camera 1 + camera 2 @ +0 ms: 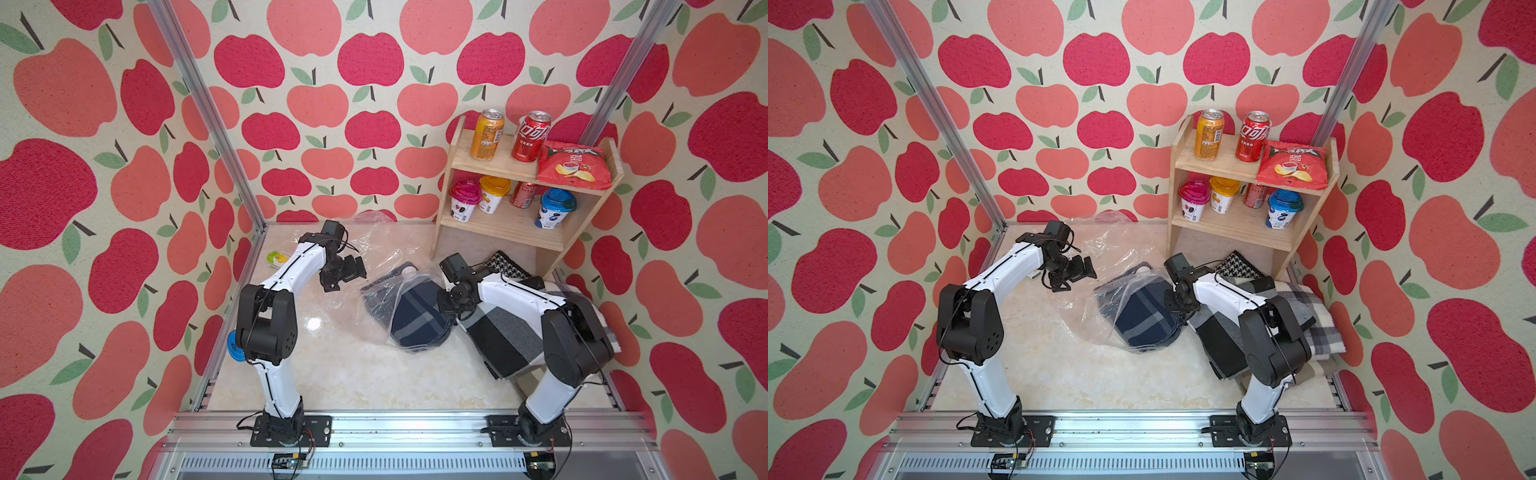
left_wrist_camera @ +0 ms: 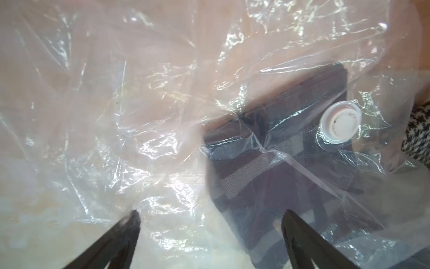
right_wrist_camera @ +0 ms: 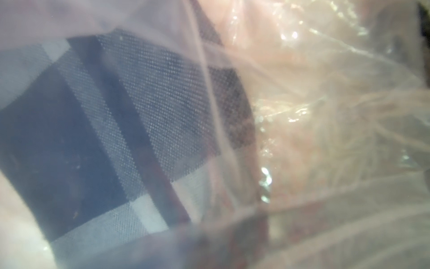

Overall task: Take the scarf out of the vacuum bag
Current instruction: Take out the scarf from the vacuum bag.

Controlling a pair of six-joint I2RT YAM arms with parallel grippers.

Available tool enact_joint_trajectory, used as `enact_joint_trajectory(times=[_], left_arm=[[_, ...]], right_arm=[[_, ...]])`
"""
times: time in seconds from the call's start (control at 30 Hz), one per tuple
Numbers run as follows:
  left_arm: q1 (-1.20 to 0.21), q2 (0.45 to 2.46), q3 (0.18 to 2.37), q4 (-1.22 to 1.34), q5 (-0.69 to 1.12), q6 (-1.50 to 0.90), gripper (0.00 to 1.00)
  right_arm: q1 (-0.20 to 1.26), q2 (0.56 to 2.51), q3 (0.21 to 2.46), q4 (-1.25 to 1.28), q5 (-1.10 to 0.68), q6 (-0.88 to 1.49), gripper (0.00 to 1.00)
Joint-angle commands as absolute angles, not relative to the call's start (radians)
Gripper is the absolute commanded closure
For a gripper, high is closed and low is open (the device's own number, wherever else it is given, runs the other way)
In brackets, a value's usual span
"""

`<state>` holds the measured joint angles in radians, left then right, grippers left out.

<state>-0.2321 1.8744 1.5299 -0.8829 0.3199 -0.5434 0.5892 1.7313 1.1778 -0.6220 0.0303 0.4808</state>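
Left gripper [image 2: 210, 213] wide, over vacuum bag [image 1: 353, 316]. Right gripper [image 1: 444, 304] closed at scarf [image 1: 415, 320], catch unclear. Risk: unpinned bag dragging along.

scarf [image 3: 111, 121] blurred behind vacuum bag [image 3: 325, 97]

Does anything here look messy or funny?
Yes. The crinkly clear plastic vacuum bag lies rumpled in the middle, the folded navy checked scarf seemingly poking out of it. The red crisp packet overhangs the front edge of the wooden shelf.
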Motion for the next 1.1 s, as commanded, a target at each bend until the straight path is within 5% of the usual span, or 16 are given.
enact_joint_trajectory(times=[0.0,1.07], left_arm=[[-0.206,1.885,1.497,-0.899,0.353,-0.627,0.03],[-0.033,2.170,1.742,-0.888,0.273,-0.672,0.03]], right_arm=[[0.605,1.726,1.183,-0.622,-0.020,0.506,1.00],[0.625,2.110,1.660,-0.615,-0.155,0.547,1.00]])
